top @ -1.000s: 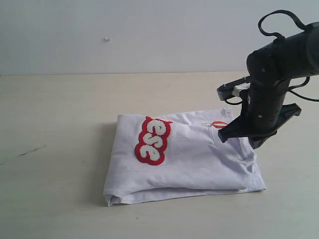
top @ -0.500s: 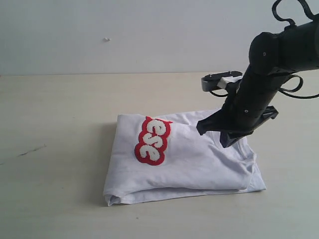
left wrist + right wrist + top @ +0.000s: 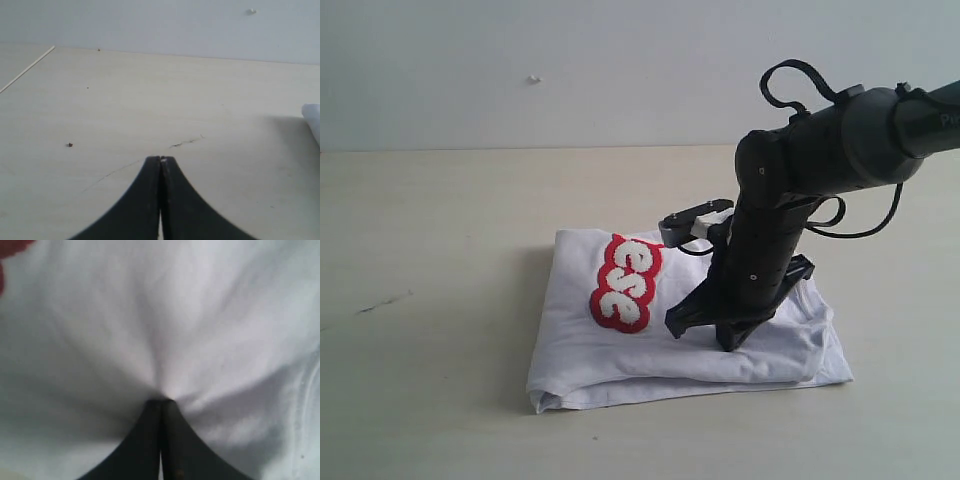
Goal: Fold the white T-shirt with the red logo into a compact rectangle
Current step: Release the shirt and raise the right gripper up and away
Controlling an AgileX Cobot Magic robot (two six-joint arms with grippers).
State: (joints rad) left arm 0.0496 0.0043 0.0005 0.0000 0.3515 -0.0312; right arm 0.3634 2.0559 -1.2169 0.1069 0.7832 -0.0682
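Note:
The white T-shirt (image 3: 575,345) lies folded into a rough rectangle on the table. Its red logo (image 3: 626,283), with only the letters "ese" showing, sits on top near the left side. My right gripper (image 3: 724,345) stands shut with its tips pushed down into the middle of the shirt. In the right wrist view the cloth (image 3: 210,315) puckers in creases around the shut tips (image 3: 161,401), and a scrap of the red logo (image 3: 9,245) shows at the corner. My left gripper (image 3: 161,158) is shut over bare table, apart from the shirt's edge (image 3: 313,120). It is out of the exterior view.
The pale wooden table (image 3: 440,250) spreads around the shirt, with a thin dark scratch (image 3: 380,303) at the left. A white wall (image 3: 570,60) stands behind. The right arm's black cable (image 3: 790,80) loops above its wrist.
My right arm has swung left from above the shirt's collar side and come down, so its shut tips now press into the middle of the shirt. The shirt has not shifted.

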